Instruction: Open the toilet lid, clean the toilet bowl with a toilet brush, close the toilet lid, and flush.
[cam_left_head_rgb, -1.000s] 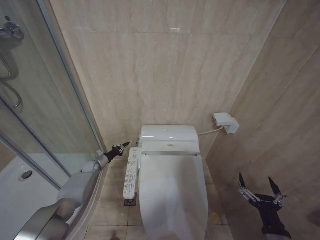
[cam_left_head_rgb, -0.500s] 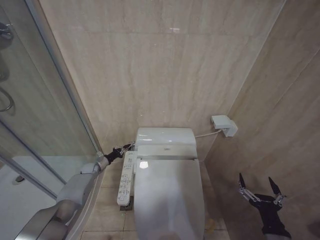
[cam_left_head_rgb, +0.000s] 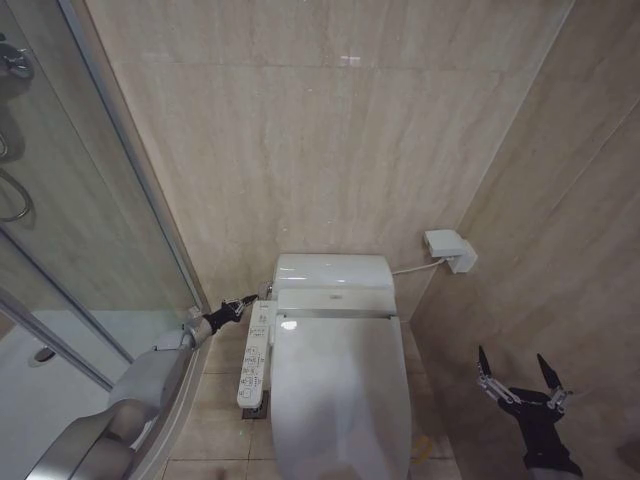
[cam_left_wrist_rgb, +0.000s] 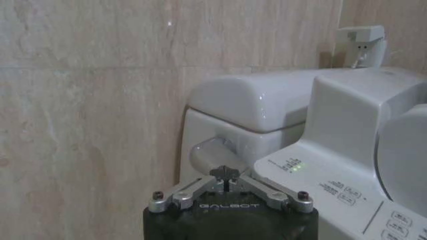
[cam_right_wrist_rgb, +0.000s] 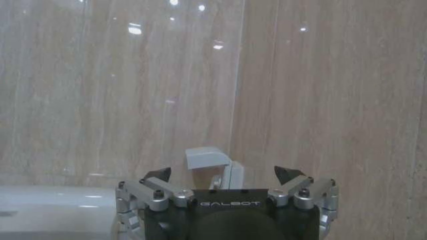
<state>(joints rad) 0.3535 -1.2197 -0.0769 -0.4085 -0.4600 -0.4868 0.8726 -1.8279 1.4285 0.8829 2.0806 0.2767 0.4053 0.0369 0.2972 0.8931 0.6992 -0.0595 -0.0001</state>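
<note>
Beige marble-look walls (cam_left_head_rgb: 330, 140) — glass shower screen (cam_left_head_rgb: 70, 220) alongside.

Soft, even indoor light fills my views, with small bright glints on the beige wall tiles (cam_right_wrist_rgb: 133, 29) and a glare spot on the toilet lid (cam_left_head_rgb: 287, 325). My left wrist view is hazy; the head view's edges bow.

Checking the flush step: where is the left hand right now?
In the head view the left hand, shut, is at the tank's left side, between the control panel and the wall; the left wrist view shows it at the flush lever.
</note>
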